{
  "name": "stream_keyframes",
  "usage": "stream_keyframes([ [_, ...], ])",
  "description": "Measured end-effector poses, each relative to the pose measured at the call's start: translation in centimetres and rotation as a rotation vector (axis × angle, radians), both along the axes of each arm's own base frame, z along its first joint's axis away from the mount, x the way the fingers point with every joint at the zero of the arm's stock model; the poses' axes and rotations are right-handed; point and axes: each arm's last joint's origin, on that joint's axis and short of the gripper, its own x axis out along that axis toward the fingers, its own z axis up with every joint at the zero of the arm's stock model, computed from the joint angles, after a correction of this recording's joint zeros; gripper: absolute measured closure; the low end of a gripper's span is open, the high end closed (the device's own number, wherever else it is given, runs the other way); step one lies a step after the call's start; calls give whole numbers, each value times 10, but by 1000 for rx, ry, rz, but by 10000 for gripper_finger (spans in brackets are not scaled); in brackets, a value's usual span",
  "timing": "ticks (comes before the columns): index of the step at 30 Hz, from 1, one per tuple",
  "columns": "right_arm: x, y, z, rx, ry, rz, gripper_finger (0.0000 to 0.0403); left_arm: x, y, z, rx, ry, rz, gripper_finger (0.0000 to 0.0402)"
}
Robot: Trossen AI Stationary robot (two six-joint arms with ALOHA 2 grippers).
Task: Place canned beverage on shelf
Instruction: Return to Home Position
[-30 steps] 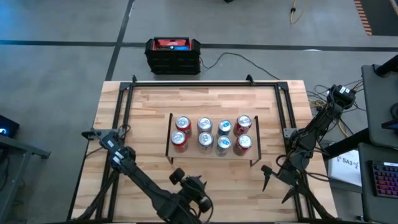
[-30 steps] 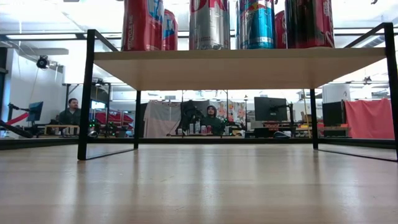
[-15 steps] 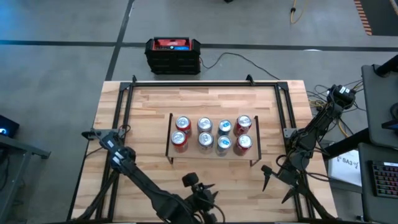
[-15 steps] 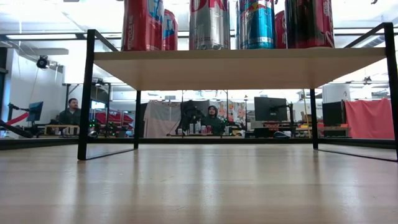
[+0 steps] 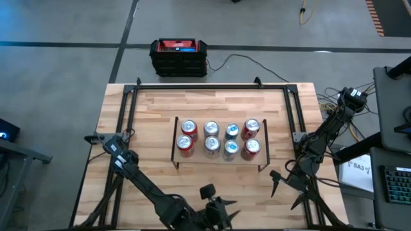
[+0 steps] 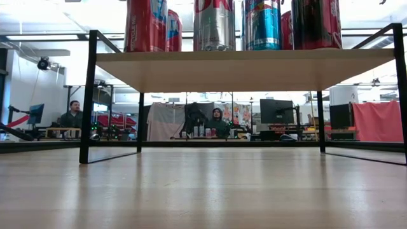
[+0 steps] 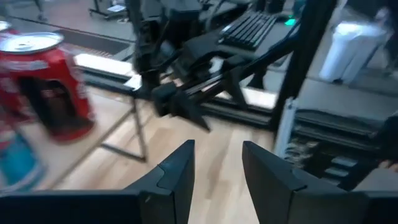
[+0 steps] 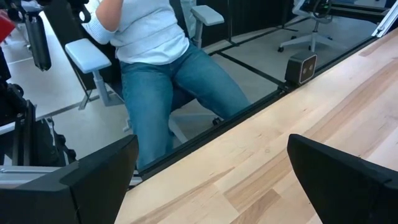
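One wooden worktop (image 5: 154,106) carries the shelf (image 6: 241,63) at its middle. Both dark arms sit low along the near edge, well apart from the shelf. The left end effector (image 7: 217,146) is near the middle of that edge, its fingers narrowly parted with nothing between them. The right end effector (image 8: 213,142) is by the right corner, its fingers spread wide and empty. Eight canned beverages (image 5: 211,128) stand upright on the shelf in two rows of four.
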Motion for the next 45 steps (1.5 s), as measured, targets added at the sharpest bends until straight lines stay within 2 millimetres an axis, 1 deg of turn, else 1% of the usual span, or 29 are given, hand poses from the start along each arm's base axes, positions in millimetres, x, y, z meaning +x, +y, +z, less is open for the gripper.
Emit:
stream_keyframes([
  [1,0,0,0,0,0,0,3,2,-2,0,-12,-20,-5,283],
  [5,0,0,0,-2,1,0,3,11,-3,-5,32,-40,-26,283],
  [9,0,0,0,-1,2,0,3,15,-5,-7,40,-59,-33,283],
  [17,0,0,0,-1,1,0,3,24,-13,-37,55,-26,-41,283],
  [21,0,0,0,0,0,0,3,29,-9,-44,59,-7,-47,283],
  [24,0,0,0,0,1,0,3,27,-2,-45,73,11,-40,283],
  [29,0,0,0,0,1,0,3,10,16,-43,74,21,-27,283],
  [33,0,0,0,0,1,0,3,-8,32,-53,47,6,-18,283],
  [37,0,0,0,1,0,0,3,-33,50,-57,32,-12,-18,283],
  [39,0,0,0,1,-1,0,3,-45,60,-57,6,-43,-16,283],
  [45,0,0,0,0,0,0,3,-81,88,-65,-41,-123,-11,283],
])
